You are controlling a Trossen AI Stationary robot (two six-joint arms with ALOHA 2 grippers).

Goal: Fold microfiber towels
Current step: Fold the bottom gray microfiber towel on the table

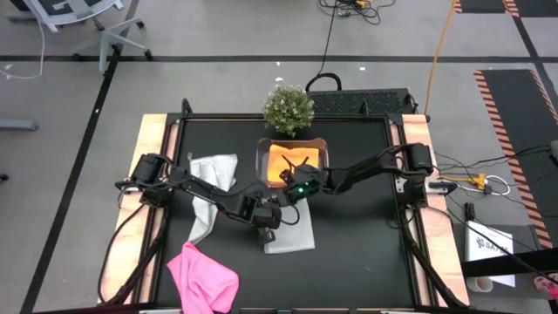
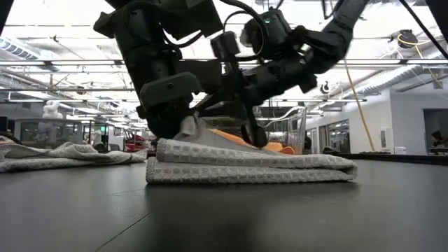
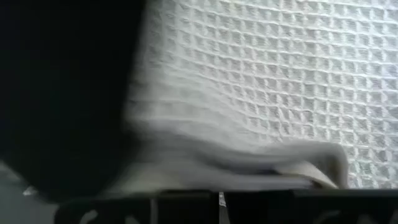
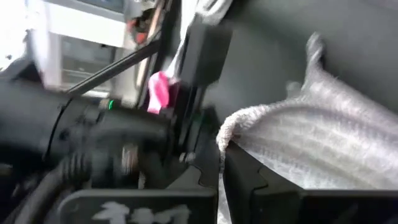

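Observation:
A light grey waffle-weave towel (image 1: 296,234) (image 2: 266,166) lies folded in layers on the black table's middle. My left gripper (image 1: 266,228) (image 2: 183,129) is shut on that towel's left end. My right gripper (image 1: 283,197) (image 2: 253,138) is shut, slanting down from the table's right over the towel, close to my left gripper. A second grey towel (image 1: 212,179) lies crumpled at the left. A pink towel (image 1: 202,277) is bunched at the near edge. An orange towel (image 1: 292,161) sits in a clear tub (image 1: 261,157). My left gripper pinches a raised bit of the towel's top layer (image 2: 190,131) at the left end, coming steeply from above. A small ridge of cloth (image 3: 298,163) bunches at the fingers. The rest of the towel lies on the table, except a part raised to my right gripper. My right gripper's shut fingertips (image 2: 255,142) come down slanting from the table's right and meet a raised part of the towel. The low view shows them above the folded layers. The towel rises up to them.
A small potted plant (image 1: 288,106) stands at the far edge behind the tub. Wooden rails (image 1: 150,157) run along the table's left and right sides. Bare black table (image 1: 357,253) lies to the right of the folded towel.

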